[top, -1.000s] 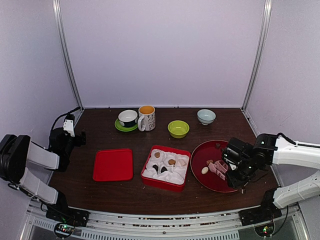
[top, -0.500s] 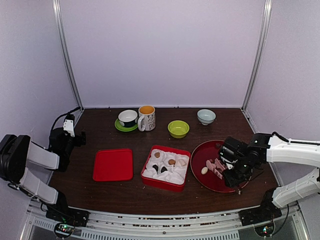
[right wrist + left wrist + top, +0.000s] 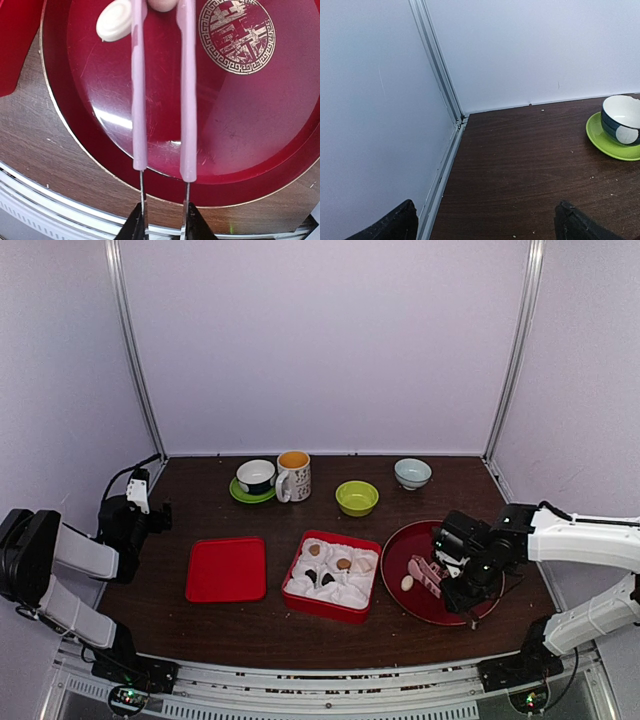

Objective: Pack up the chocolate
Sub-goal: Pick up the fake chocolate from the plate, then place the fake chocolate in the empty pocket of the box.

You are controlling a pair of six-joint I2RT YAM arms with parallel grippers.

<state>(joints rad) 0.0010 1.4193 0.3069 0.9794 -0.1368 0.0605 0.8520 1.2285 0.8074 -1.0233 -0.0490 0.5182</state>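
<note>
Right wrist view, and there it was: a cream-white oval chocolate (image 3: 116, 21) lay flat on the plate (image 3: 240, 115), right up against the outside of the left pink arm of the tongs (image 3: 188, 100). Between the two arms, at the very top edge, a pale rounded bit poked in, cut off, and I could not tell what it was. The arms ran side by side with a narrow gap, the gold emblem (image 3: 236, 35) just to their right. Down at the bottom the right gripper (image 3: 162, 225) was pinched in on the tongs' thin metal ends, one finger on each side, holding them.

From the top camera, more chocolate sat in the box (image 3: 330, 613). Tan and caramel pieces were toward the back and dark ones nearer the front, all nested in white paper (image 3: 352, 592). The box stood just left of the plate, and the lid (image 3: 226, 569) lay flat to the left of the box, apart from it.

Along the back of the table (image 3: 200, 510) stood a cup (image 3: 256, 475) on a green saucer (image 3: 238, 493), a mug (image 3: 294, 475) just beside it, a green bowl (image 3: 357, 497) and a pale bowl (image 3: 412, 473).

Far left, well apart from all that, the left gripper (image 3: 482, 225) hung with its fingers spread wide and nothing between them, facing the table's back-left corner.
</note>
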